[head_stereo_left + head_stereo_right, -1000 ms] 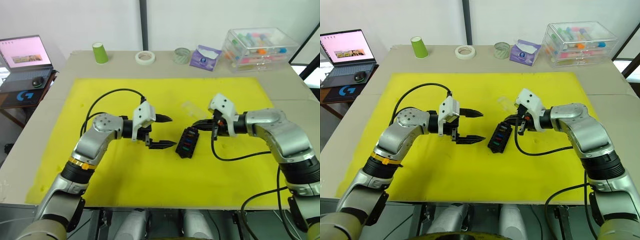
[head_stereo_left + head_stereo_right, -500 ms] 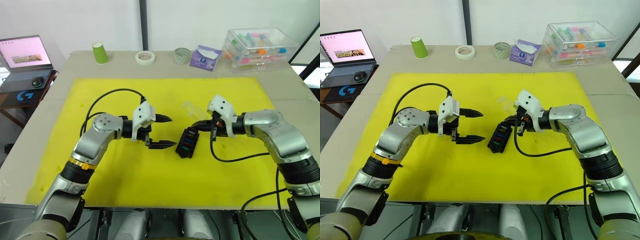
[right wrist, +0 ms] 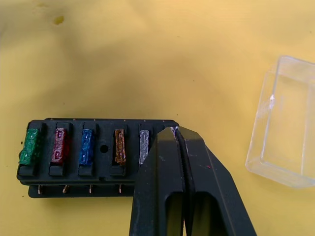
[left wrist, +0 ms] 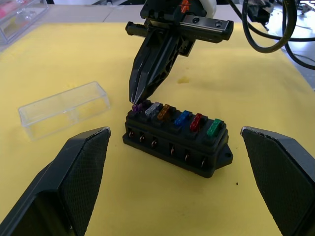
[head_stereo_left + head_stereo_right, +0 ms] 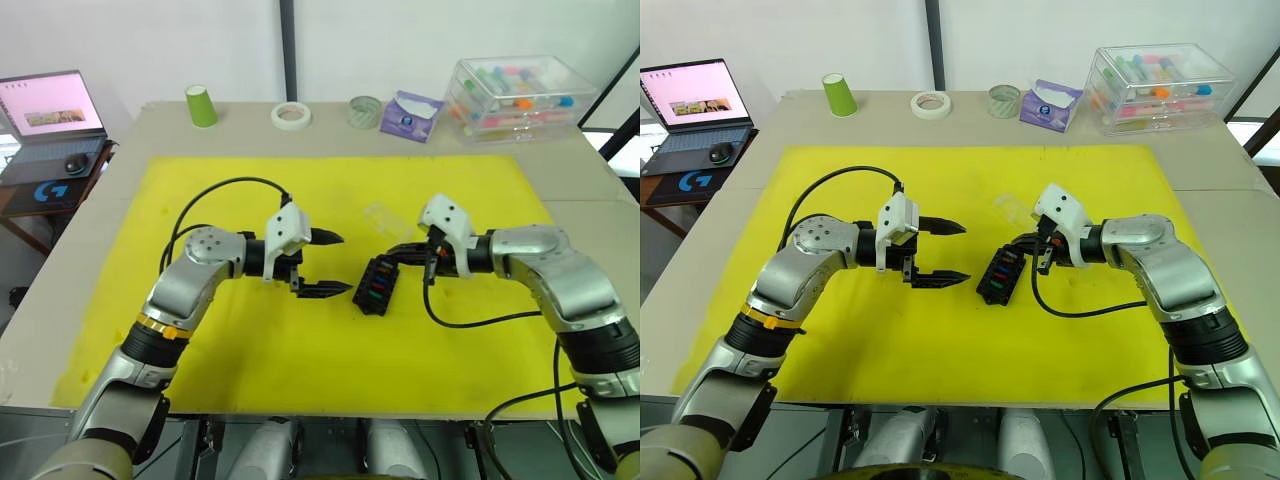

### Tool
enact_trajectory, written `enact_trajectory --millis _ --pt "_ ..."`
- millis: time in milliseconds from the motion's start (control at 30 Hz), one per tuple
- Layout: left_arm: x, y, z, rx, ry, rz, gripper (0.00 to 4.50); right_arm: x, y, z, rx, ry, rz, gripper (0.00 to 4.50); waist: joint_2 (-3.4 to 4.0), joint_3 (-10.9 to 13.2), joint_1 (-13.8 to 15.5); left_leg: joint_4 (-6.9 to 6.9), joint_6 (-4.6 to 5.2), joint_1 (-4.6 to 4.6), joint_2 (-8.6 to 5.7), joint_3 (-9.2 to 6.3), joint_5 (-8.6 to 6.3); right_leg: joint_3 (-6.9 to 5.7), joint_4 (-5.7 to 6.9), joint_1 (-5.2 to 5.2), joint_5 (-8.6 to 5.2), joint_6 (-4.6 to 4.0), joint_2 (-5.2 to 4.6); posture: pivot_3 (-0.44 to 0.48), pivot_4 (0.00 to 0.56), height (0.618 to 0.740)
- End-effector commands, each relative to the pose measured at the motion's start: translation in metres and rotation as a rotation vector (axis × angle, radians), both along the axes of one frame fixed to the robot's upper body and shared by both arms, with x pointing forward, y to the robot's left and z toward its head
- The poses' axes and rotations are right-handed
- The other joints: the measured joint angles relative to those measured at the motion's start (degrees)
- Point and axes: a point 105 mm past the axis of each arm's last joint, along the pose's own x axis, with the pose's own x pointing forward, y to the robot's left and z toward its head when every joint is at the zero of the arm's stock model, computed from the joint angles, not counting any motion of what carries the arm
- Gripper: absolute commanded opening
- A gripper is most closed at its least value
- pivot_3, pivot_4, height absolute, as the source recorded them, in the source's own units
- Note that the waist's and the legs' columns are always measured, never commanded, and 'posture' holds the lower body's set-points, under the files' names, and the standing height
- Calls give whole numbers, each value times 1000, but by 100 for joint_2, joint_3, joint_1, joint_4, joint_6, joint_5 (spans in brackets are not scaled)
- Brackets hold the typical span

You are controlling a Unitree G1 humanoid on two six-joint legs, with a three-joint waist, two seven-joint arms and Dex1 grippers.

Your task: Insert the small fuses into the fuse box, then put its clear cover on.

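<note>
The black fuse box lies on the yellow mat between my two grippers. Six small fuses stand in its top row: green, red, blue, brown, grey and purple. My right gripper is shut, and its joined tips touch the top of the purple fuse at the far end of the box. My left gripper hangs open just left of the box with nothing between its fingers. The clear cover lies open side up on the mat just beyond the box.
Along the table's back edge stand a green cup, a tape roll, a clear roll, a purple tissue pack and a large clear storage box. A laptop sits on a side stand at far left.
The right forearm has shifted slightly to the right, while its fingertips stay at the far end of the fuse box. The left arm has not moved.
</note>
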Motion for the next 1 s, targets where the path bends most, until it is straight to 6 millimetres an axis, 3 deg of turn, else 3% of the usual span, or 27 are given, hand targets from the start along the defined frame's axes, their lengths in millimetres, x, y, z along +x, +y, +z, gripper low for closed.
enact_trajectory --millis 33,233,433,733,867,1000 --pt "-1 -1 11 -10 -43 -12 4500 0 -3 -11 12 50 -35 26 0 0 -1 0 0 0 0 0 0 0 0 0 0 0 0 0 150 740" --pt "-1 0 11 -6 -42 -10 4500 0 2 -6 16 34 -16 26 0 -1 -3 0 0 1 0 0 0 0 0 0 0 0 0 0 150 740" --pt "0 0 11 -7 -42 -7 4500 -2 5 12 50 10 10 26 0 -1 -6 -1 0 1 0 -1 0 0 0 0 0 0 0 0 150 740" --pt "0 0 11 -11 -43 -7 4500 -6 13 55 184 -3 13 26 0 -1 -5 -1 0 0 0 -1 0 0 0 -1 0 0 0 0 150 740" --pt "0 -1 10 -12 -42 -8 4500 -6 8 54 177 0 -3 26 0 0 1 -1 0 0 0 -1 0 0 0 0 0 0 0 0 150 740" --pt "1 -1 11 -13 -45 -9 4500 -7 2 37 126 1 -18 26 0 0 -1 -1 0 0 0 0 0 0 0 -1 0 0 -1 0 150 740"
